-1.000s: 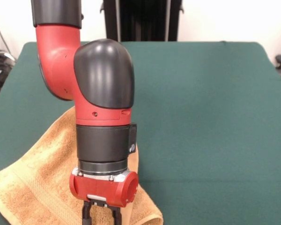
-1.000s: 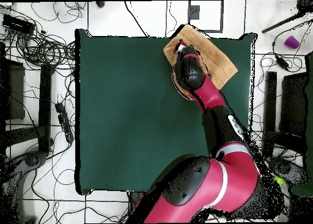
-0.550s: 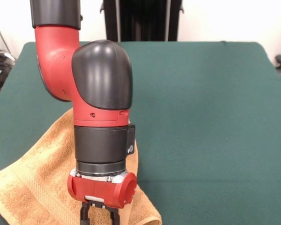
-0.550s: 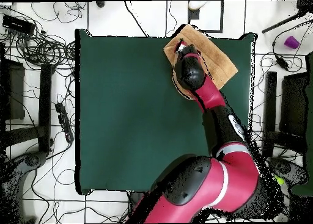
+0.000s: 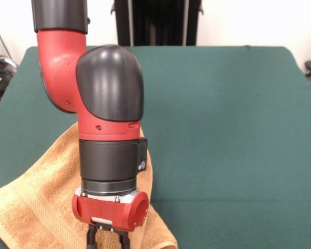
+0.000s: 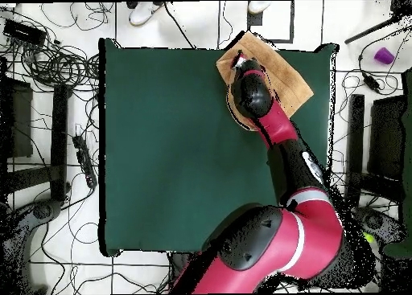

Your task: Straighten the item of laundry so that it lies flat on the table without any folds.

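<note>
1. At the tabletop's point(image 5: 233, 119) near-left corner in the front view, the towel point(image 5: 36, 207) lies rumpled, part of it folded over, one corner past the table's edge. In the overhead view the towel point(image 6: 286, 75) sits at the top edge, toward the right corner.
2. Arm point(image 5: 101, 119) stands upright over the towel; its hand point(image 5: 108, 239) points down at a slant at the cloth's inner edge.
3. Change over the last second: wrist and hand have drifted slightly left in the front view. Towel's near-right corner has shifted slightly left.
4. Hand state: open. The finger ends are cut off by the picture's lower edge, and the overhead view hides them under the wrist.
5. Judgement: the arm is holding still, low over the table; whether it touches the cloth is not visible. No flattening done yet; the fold remains and most of the task is ahead.
6. Risk: pinching both layers would drag the fold along rather than open it.
</note>
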### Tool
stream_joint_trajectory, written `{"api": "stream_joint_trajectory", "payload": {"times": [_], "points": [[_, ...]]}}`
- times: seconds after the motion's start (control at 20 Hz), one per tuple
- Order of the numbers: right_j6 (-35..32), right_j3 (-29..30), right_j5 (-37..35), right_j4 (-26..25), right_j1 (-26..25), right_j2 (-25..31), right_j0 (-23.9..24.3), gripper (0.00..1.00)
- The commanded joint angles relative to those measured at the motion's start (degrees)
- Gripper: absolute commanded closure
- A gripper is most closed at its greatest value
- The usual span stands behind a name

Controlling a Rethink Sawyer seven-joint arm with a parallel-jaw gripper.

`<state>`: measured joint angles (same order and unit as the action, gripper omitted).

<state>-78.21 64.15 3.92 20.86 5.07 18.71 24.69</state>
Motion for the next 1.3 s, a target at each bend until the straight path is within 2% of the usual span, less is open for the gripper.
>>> {"api": "stream_joint_trajectory", "payload": {"times": [0.05, 0.65, 0.85, 0.9, 1.1, 1.3], "points": [[-15.39, 4.39, 1.46, 0.20, -3.98, 3.51, 1.34, 0.00], [-15.58, 4.65, 1.87, -0.35, -4.29, 5.11, 2.36, 0.00], [-15.48, 4.41, 0.96, 0.98, -4.06, 4.11, 1.77, 0.00], [-15.40, 4.40, 0.35, 1.37, -4.03, 4.21, 1.83, 1.00], [-15.16, 4.05, -1.50, 2.74, -3.93, 3.40, 1.27, 1.00], [-15.07, 4.35, 0.18, 1.05, -4.08, 4.40, 2.04, 1.00]]}}
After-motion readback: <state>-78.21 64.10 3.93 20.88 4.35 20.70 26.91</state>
